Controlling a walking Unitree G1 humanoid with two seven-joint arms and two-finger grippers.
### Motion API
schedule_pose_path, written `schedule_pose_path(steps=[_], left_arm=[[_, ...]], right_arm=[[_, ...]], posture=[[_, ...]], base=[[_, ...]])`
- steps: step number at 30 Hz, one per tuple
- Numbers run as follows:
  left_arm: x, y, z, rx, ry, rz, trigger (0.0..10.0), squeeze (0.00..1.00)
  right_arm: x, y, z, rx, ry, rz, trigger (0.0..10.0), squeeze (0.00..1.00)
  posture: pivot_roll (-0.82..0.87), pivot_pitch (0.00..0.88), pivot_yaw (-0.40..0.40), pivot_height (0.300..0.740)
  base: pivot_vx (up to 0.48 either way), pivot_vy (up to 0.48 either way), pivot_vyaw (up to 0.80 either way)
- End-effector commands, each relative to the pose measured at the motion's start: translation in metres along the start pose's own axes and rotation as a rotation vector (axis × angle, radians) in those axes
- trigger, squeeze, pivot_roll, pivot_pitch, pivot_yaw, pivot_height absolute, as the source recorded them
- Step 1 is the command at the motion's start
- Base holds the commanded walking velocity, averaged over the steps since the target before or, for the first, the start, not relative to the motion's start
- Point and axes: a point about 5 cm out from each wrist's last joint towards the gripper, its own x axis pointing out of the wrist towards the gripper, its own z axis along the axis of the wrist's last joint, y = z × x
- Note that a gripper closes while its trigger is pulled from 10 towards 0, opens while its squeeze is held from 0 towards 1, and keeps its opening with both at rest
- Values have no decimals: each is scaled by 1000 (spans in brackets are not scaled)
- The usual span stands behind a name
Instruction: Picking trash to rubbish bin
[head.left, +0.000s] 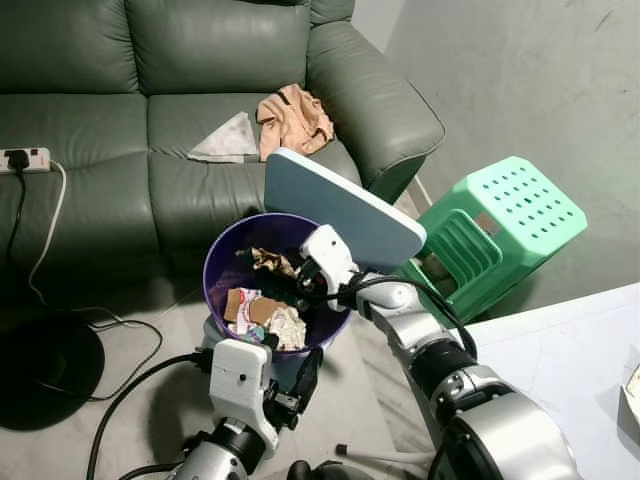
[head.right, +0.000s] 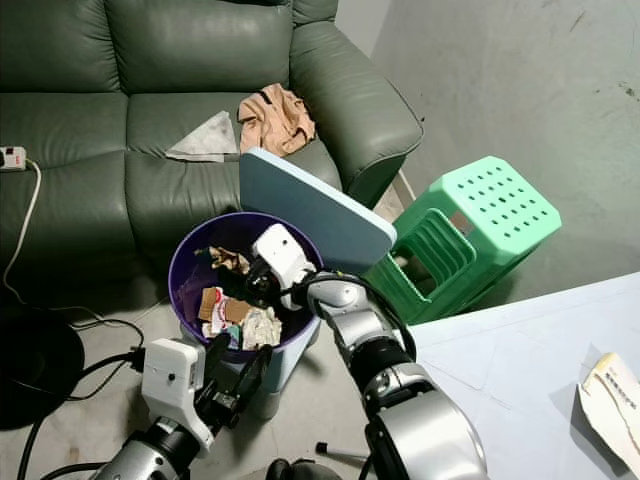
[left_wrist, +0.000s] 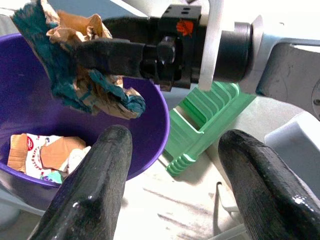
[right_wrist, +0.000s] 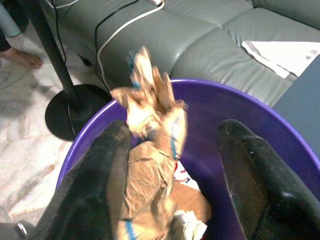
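Right pincer reaches over the purple bin, fingers seemingly parted around crumpled paper.

Even, soft indoor light; head views sharp; crumpled paper motion-blurred in the right wrist view; near fingers defocused
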Motion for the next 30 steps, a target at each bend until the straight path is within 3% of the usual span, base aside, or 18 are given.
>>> schedule_pose_path(steps=[1,27,28,29,30], left_arm=[[-2,-7,1,-17,2,-15,10000,0],[0,-6,1,-16,-4,-16,10000,0],[1,-5,2,-15,-5,-14,10000,0],[0,-5,2,-15,-5,-14,10000,0],[1,-5,2,-14,-6,-13,10000,0]], right_arm=[[-3,-2,-5,32,13,2,10000,1000],[-3,-4,-1,44,12,17,10000,1000],[-3,-4,0,46,7,26,10000,737],[-3,-4,0,52,4,29,10000,737],[-3,-5,1,51,0,27,10000,0]], posture=[[242,244,-252,740],[243,240,-256,740],[243,239,-255,740],[243,239,-255,740],[244,236,-255,740]], base=[[0,0,0],[0,0,0],[0,0,0],[0,0,0],[0,0,0]])
